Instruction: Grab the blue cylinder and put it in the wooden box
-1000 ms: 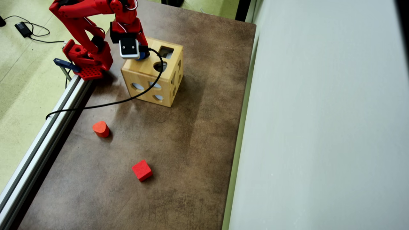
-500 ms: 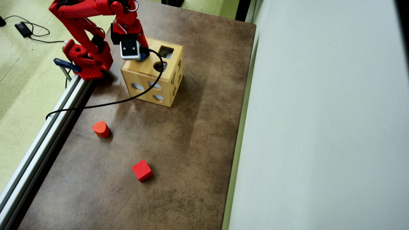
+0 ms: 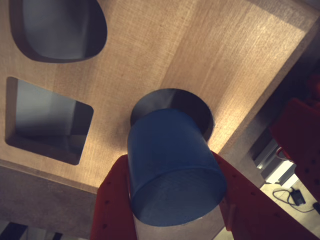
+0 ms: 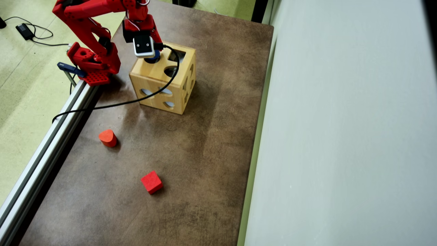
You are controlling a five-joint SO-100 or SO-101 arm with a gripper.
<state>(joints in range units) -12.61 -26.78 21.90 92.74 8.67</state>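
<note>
Wrist view shows the gripper (image 3: pixel 175 200) closed on the blue cylinder (image 3: pixel 172 167), one red finger (image 3: pixel 112 205) pressed against its left side and the other (image 3: pixel 250 210) against its right, so the jaws stand only as far apart as the block is wide. The cylinder's flat round end faces the camera; its far end sits at the lip of the round hole (image 3: pixel 187 105) in the top of the wooden box (image 3: pixel 220 55), seemingly just entering it. To the left of that hole are a square cut-out (image 3: pixel 47 120) and, farther off, a rounded one (image 3: pixel 60 27).

Overhead view, nearest first: a red cube (image 4: pixel 151 182) lies on the brown table (image 4: pixel 205 164), then a red-orange rounded block (image 4: pixel 108 137) farther and to the left, both well apart from the box. Farther still stands the wooden box (image 4: pixel 160 73), with the red arm (image 4: pixel 92 24) reaching over it from the left. The white wrist camera (image 4: pixel 143 46) hides most of the gripper; only a sliver of the blue cylinder (image 4: pixel 153 58) shows at the box's top face. A black cable (image 4: pixel 136 99) trails across the box to the left.
</note>
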